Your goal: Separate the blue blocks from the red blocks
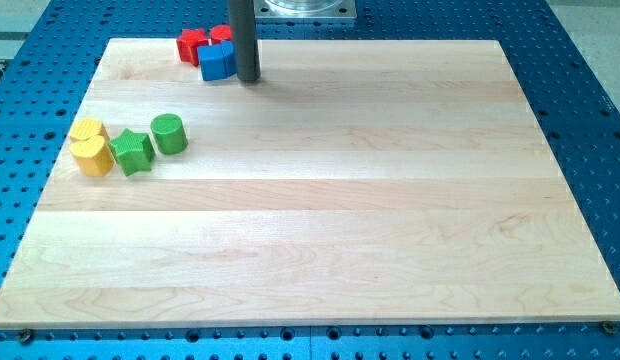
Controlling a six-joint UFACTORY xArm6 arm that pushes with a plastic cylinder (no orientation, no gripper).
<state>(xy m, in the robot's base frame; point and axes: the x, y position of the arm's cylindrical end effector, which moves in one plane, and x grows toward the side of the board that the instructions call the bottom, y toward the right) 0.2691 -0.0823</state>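
Standing at the far edge of the wooden desk, my tip is just right of the blue block, touching it or very close. A red block sits on the blue block's left, right against it. Another red block peeks out behind the blue one, partly hidden by my rod. No pincer shows here, only the dark rod, holding nothing. Over on the left sit two yellow blocks, a green star block and a green round block, bunched together, well apart from my tip.
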